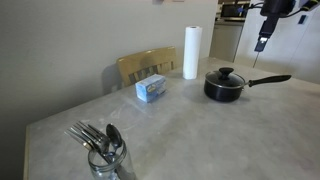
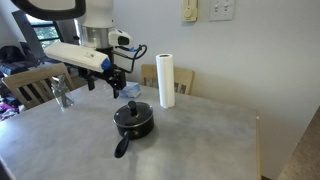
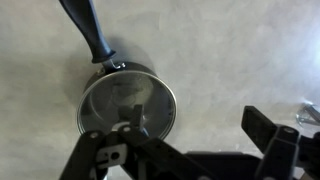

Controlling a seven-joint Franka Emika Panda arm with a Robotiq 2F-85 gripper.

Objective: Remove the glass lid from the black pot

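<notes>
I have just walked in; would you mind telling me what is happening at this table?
The robot arm's gripper hovers in the air above the table, close to the black pot. It holds nothing, and the wrist view shows its jaws apart. The glass lid sits on the pot, so it has not yet been lifted off. A paper towel roll, a blue box and a jar of cutlery stand elsewhere on the table.

My gripper [image 1: 262, 43] hangs close to the black pot [image 1: 222, 91]; the glass lid [image 1: 226, 78] sits on it, a paper towel roll [image 1: 191, 52] stands near.
</notes>
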